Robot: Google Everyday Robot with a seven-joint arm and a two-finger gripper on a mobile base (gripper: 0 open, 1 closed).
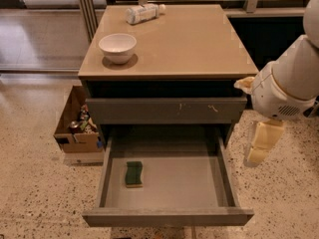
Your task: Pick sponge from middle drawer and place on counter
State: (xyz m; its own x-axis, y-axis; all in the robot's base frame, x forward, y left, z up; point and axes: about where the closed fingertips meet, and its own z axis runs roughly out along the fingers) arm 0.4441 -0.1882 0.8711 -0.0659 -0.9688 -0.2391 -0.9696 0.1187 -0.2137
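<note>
One sponge (133, 174), long axis front-to-back, left in middle drawer (184, 185); claw (256, 156) outside its right wall, open.

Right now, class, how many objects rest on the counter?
2: a white bowl at the front left, a plastic bottle lying at the back. The gripper hangs right of the middle drawer.

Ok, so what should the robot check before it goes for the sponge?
1. Middle drawer pulled open: ok.
2. Sponge in plain sight, lying flat on the left of the drawer floor: ok.
3. Gripper above the sponge: not ok, it hangs outside the drawer's right side.
4. Bare spot on the counter for the sponge: ok.
5. Bowl and bottle out of the way, left and back: ok.
</note>
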